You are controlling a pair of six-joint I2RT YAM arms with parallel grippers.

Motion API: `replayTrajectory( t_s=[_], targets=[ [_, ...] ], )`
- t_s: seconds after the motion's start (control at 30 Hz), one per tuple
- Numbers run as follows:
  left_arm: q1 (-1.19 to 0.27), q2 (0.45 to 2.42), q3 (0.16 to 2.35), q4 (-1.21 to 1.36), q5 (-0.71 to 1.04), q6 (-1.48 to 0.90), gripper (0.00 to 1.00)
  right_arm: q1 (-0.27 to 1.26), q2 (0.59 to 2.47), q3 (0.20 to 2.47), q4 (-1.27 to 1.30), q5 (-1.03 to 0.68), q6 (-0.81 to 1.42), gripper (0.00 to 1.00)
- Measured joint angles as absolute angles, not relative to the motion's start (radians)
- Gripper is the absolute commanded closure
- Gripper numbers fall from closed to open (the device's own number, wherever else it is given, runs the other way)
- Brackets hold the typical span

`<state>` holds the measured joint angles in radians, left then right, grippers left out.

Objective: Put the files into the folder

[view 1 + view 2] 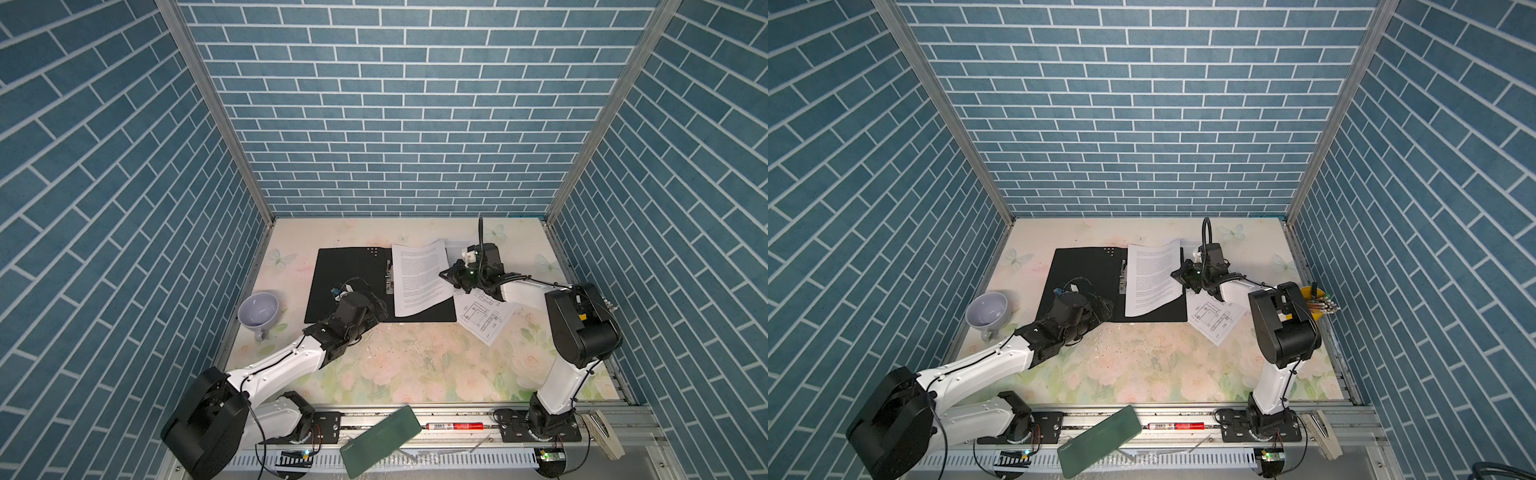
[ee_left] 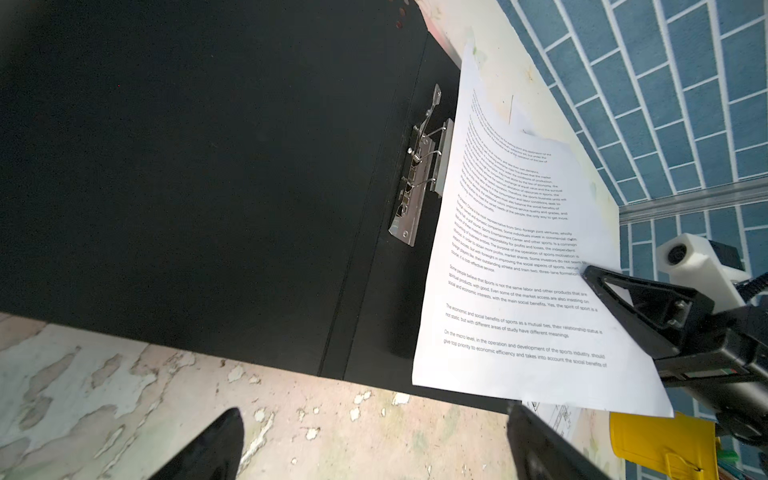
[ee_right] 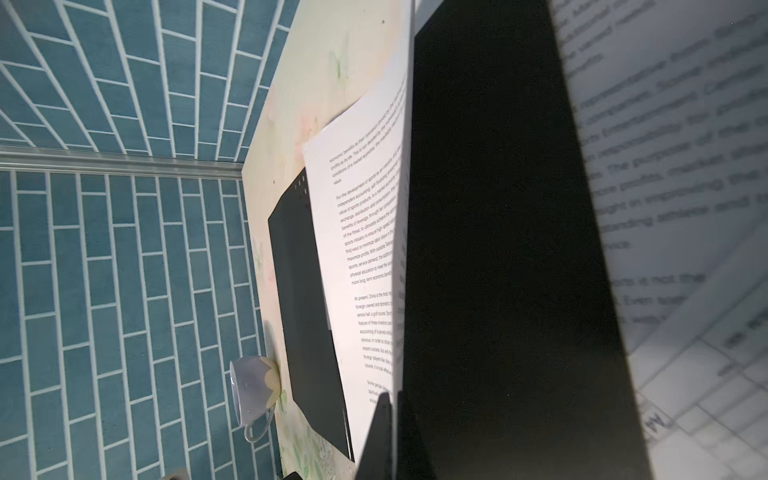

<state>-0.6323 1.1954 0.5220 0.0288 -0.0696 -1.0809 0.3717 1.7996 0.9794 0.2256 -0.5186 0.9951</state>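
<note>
Toward the left wall of the table (image 1: 415, 365) sits a pale cup (image 1: 258, 309), well apart from everything else.

Next comes the folder (image 1: 349, 274), lying open near the back, black inside facing up. Both panels are flat on the tabletop. A metal clip (image 1: 389, 279) runs along the spine.

Above the folder's front edge, on the left-panel side, the left gripper (image 2: 374, 451) hovers. Its jaws are wide apart and hold nothing.

Right of the clip, a text sheet (image 1: 419, 278) covers most of the folder's right panel. Its left edge lies just beside the clip. Its right edge is raised off the panel, so the page slopes.

The right gripper (image 1: 445, 275) is clamped tight on that raised edge, about midway along it. A second sheet (image 1: 454, 250) of print shows behind the lifted page at the folder's back right corner, mostly hidden.

Just right of the folder's front corner, a drawing sheet (image 1: 484, 322) lies flat on the table, skewed and partly under the right arm. Whether it touches the folder I cannot tell.

By the right wall, in a top view, stands a yellow holder (image 1: 1305, 290).
</note>
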Motion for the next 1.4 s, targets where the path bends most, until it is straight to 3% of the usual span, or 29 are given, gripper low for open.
replayTrajectory(
  t_s=[0.8, 1.4],
  targets=[
    [-0.632, 1.269, 0.529, 0.088, -0.020, -1.089, 0.00, 0.368, 1.843, 0.947, 0.411, -0.553, 1.200, 1.00],
    [-0.632, 1.289, 0.529, 0.107, -0.005, -1.093, 0.00, 0.373, 1.843, 0.874, 0.481, -0.530, 1.235, 1.00]
  ],
)
